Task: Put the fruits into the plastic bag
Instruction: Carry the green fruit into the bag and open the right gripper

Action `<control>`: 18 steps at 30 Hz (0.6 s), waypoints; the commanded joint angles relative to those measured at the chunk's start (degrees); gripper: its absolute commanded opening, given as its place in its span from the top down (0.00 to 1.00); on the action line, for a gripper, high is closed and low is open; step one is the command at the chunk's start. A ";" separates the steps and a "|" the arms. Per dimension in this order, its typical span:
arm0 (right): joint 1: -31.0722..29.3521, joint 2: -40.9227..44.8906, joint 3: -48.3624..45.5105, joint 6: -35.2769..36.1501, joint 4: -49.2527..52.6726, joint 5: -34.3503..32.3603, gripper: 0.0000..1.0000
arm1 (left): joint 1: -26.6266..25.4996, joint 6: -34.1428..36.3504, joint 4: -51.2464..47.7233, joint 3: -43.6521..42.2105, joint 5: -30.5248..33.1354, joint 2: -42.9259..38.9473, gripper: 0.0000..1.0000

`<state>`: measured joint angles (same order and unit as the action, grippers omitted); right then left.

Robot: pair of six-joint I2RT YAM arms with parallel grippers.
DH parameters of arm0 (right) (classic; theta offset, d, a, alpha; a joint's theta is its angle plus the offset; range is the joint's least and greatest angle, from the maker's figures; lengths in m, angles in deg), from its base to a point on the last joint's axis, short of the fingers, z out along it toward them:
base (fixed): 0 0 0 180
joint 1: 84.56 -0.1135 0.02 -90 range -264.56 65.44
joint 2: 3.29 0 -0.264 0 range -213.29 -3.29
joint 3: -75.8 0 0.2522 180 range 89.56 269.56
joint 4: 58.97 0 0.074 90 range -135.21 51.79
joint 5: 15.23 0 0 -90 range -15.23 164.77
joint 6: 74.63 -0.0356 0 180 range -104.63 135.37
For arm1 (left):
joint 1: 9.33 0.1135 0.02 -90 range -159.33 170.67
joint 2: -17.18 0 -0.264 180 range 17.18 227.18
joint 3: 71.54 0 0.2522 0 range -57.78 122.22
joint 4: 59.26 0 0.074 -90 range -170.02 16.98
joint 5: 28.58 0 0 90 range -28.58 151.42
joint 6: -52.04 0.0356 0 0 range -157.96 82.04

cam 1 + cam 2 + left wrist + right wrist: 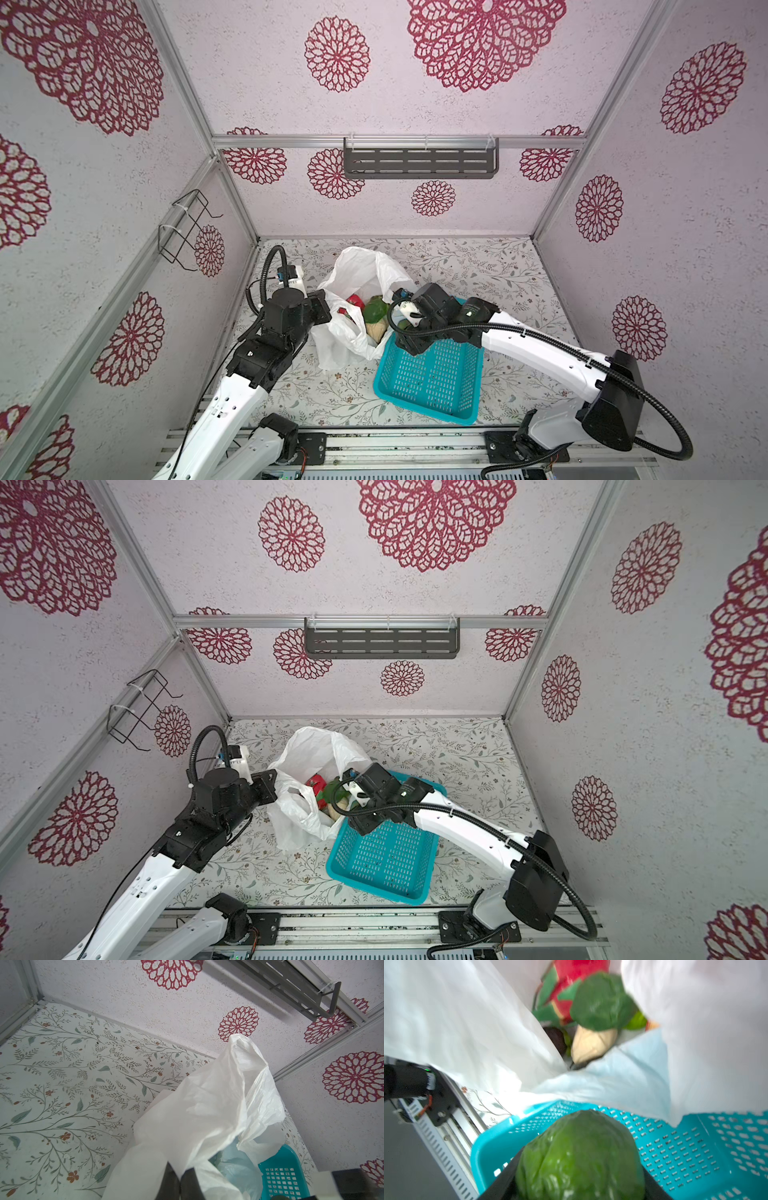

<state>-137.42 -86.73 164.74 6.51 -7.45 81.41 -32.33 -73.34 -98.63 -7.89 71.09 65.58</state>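
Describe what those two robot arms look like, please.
The left arm and right arm both have smooth white shells with chunky black joints. A ribbed black cable loops along each, a small white camera sits at each wrist, and the jaws are black.
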 commanded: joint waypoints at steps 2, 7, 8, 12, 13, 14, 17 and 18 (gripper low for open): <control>0.09 -4.85 6.35 2.08 -3.00 4.05 0.61 | -0.29 -0.29 0.41 1.27 0.84 -0.84 1.00; 0.48 -21.32 22.70 1.14 0.82 -0.04 0.56 | -0.29 -1.35 -0.93 1.49 1.43 -2.14 1.00; 0.90 -24.88 26.34 0.16 2.06 -0.64 0.56 | -0.29 -1.68 -1.11 1.44 1.58 -2.47 1.00; 3.93 -35.02 38.78 -4.83 3.92 0.45 0.55 | -0.30 -2.73 -1.38 1.51 1.70 -2.80 1.00; 4.44 -36.85 41.57 -5.68 4.37 0.57 0.52 | -0.30 -3.00 -1.33 1.53 1.60 -2.70 1.00; 4.74 -38.23 43.87 -6.06 4.75 0.57 0.44 | -0.29 -3.25 -1.30 1.60 1.56 -2.53 1.00; 5.05 -39.14 46.40 -5.86 4.54 2.01 0.25 | -0.29 -3.86 -0.95 1.66 1.45 -1.85 1.00; 5.05 -38.73 46.29 -5.74 4.27 2.20 0.22 | -0.33 -4.06 -0.81 1.62 1.49 -1.65 1.00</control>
<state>-132.74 -128.91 207.27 2.29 -4.63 82.59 -32.33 -76.18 -99.94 -7.89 71.64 63.55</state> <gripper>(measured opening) 0.768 0.042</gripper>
